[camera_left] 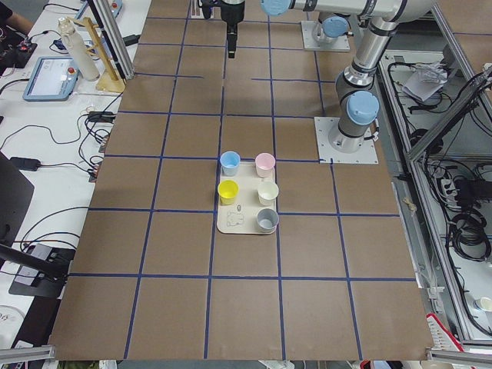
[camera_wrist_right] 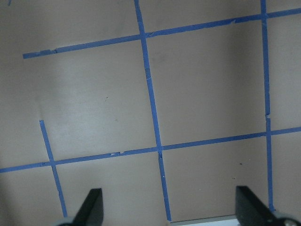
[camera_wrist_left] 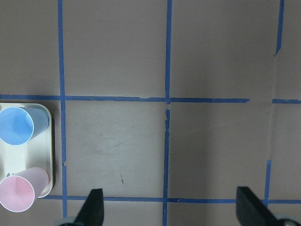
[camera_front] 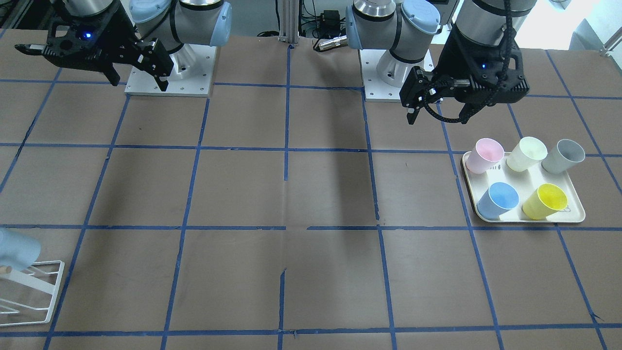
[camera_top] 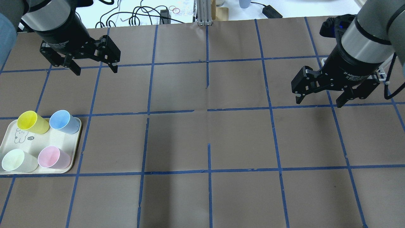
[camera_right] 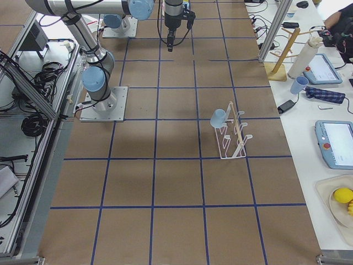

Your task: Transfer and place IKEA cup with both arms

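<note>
The IKEA cup (camera_front: 16,250) is on the white wire rack (camera_front: 46,292). It lies tilted on one of the pegs, with its pale blue outside toward the front-facing camera. From the right gripper (camera_front: 139,82) it is well apart: further out from the robot's base and more to the robot's right side. The right gripper hangs above the table (camera_front: 311,194) with its two fingers spread wide and nothing between them (the wrist view shows only brown paper and blue tape there).

The left gripper (camera_top: 96,71) is spread wide too and holds nothing. Below it and to its outer side stands the tray (camera_front: 577,217) with five upright cups, among them a deeper blue cup (camera_front: 497,200). One place on the tray, next to the grey cup, is free.
</note>
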`<action>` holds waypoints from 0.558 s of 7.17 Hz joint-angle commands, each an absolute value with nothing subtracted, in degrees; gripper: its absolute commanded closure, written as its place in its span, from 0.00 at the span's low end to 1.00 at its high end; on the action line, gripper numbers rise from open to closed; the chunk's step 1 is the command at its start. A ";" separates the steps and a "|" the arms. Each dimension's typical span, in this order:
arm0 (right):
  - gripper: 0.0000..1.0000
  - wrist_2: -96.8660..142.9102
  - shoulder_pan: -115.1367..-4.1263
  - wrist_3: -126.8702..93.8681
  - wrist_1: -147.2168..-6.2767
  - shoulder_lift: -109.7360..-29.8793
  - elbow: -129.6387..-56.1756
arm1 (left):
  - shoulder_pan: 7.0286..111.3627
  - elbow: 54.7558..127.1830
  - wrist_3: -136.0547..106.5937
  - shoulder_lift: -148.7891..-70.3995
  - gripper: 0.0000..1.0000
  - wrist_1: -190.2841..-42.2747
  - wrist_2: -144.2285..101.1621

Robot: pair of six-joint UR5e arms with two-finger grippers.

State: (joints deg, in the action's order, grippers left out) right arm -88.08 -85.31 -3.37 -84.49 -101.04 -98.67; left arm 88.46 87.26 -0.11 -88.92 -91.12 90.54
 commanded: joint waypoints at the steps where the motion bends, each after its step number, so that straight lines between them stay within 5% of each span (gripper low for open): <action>1: 0.00 -88.07 -85.60 -4.47 -84.29 -101.34 -98.79 | 88.51 87.28 0.09 -88.68 0.00 -91.05 90.53; 4: 0.00 -88.07 -85.69 -4.57 -84.73 -101.69 -98.53 | 88.59 87.80 0.09 -88.07 0.00 -91.05 90.53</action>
State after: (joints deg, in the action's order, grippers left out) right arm -88.07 -85.64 -4.51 -84.65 -101.56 -98.66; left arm 88.56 87.43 0.08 -88.47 -91.06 90.53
